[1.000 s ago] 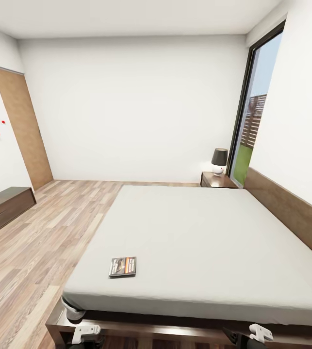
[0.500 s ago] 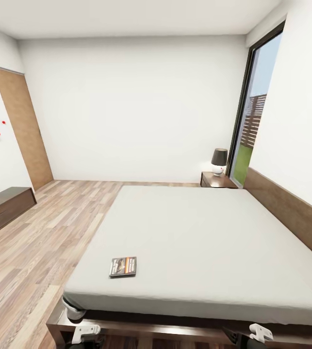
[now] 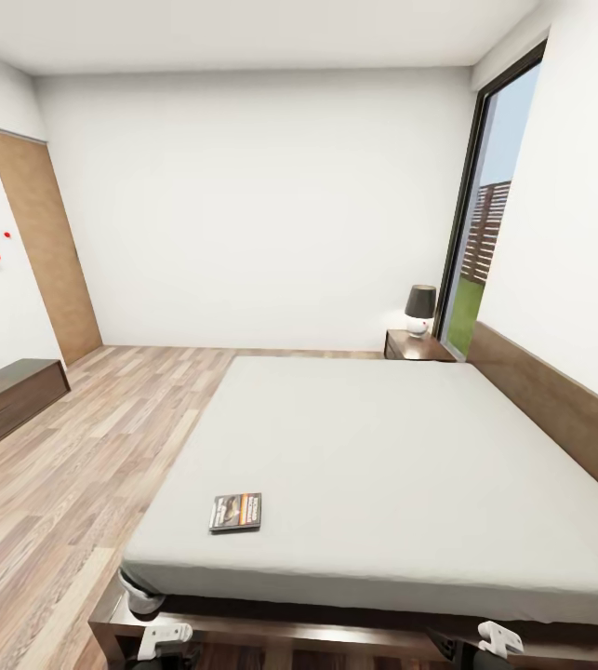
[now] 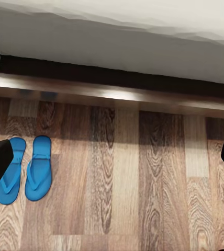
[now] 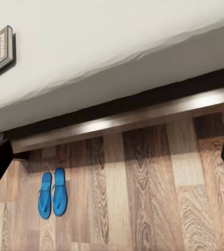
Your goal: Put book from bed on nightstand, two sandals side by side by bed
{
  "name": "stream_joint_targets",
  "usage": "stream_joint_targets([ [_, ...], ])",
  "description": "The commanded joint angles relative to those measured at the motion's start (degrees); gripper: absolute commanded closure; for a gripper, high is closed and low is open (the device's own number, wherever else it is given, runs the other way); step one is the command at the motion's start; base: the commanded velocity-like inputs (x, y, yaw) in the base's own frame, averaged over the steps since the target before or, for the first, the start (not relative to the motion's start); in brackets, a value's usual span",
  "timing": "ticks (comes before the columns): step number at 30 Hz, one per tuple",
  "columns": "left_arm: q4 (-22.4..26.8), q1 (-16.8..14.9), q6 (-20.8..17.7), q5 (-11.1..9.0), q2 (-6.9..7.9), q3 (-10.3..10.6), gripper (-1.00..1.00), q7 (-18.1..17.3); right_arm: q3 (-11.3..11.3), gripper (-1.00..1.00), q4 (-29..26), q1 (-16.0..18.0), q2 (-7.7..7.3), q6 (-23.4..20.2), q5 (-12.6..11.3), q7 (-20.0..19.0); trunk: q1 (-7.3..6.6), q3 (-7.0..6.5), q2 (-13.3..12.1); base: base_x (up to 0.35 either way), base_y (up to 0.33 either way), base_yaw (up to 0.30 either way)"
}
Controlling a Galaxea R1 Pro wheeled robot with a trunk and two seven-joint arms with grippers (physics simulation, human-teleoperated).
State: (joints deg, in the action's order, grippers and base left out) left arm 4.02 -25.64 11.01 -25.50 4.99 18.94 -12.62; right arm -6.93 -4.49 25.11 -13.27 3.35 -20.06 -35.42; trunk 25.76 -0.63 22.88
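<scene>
Closest to us, our two arms hang low in front of the bed [image 3: 382, 447]. Our left gripper [image 4: 112, 162] has its fingers wide apart and holds nothing. Our right gripper [image 5: 112, 157] is spread the same way, also bare.

Down on the wood floor [image 4: 143, 198], the two sandals [image 4: 27, 168] lie side by side, nearly touching, just beside the bed frame. We think that part of the job looks done.

A bit farther, the book [image 3: 235, 512] lies flat on the mattress near the foot corner, so we can probably reach it from here.

Far off, past the mattress, the nightstand [image 3: 417, 346] sits beside the window with a lamp [image 3: 419, 309] on it. The book must go there, we think.
</scene>
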Motion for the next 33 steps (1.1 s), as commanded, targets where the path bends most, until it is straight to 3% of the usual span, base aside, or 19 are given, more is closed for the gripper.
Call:
stream_joint_targets([
  [1,-0.07,-0.03,0.17,-0.60,0.02,0.48,-1.00,-0.21,-0.46,-1.00,0.10,0.03,0.00,0.17,0.35,-0.24,0.02,0.02,0.04,0.000,0.000,0.000],
  [15,-0.09,-0.03,0.24,-0.60,0.02,0.48,-1.00,-0.21,-0.46,-1.00,0.10,0.01,0.00,0.17,0.33,-0.22,0.02,0.02,0.04,0.002,0.000,0.000],
  [33,-0.08,-0.03,0.24,-0.60,0.02,0.48,-1.00,-0.24,-0.46,-1.00,0.10,0.01,0.00,0.17,0.37,0.01,0.02,0.02,0.04,0.156,0.000,0.000],
])
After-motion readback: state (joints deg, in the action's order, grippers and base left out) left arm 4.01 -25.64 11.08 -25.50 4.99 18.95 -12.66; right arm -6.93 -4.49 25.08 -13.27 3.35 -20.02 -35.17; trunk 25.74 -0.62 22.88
